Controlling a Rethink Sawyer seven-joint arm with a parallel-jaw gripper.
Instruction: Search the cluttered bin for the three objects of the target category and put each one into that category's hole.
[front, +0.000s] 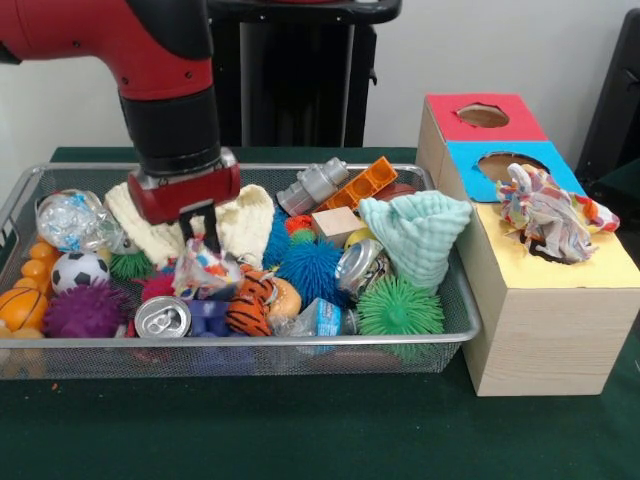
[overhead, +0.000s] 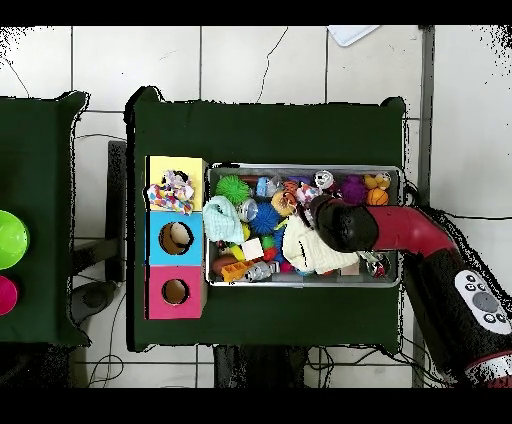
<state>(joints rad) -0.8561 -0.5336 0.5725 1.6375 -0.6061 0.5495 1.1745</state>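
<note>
Look at your gripper first. It hangs low over the wire basket, right at a small patterned cloth with red, blue and white spots. You can see 2 dark fingers poking down from the red wrist, but you cannot tell if they are apart or pinched together. From above, the red and black arm covers them.

Right behind the gripper lies a cream knitted cloth. It spreads out on both sides of the wrist. Just in front of the patterned cloth sit a tiger-striped toy and a silver soda can standing upright with its top facing up.

To the picture's left in the front view, you see a purple spiky ball, a little soccer ball, a small basketball and a shiny crinkly ball.

To the picture's right, there is a blue spiky ball, a green spiky ball and a mint green cloth that leans on the basket's end wall. At the back lie a grey toy and an orange block.

Beside the basket stands a wooden box with 3 coloured tops: red, blue and yellow. A colourful cloth sits bunched in the yellow hole. The red hole and the blue hole are open.
</note>
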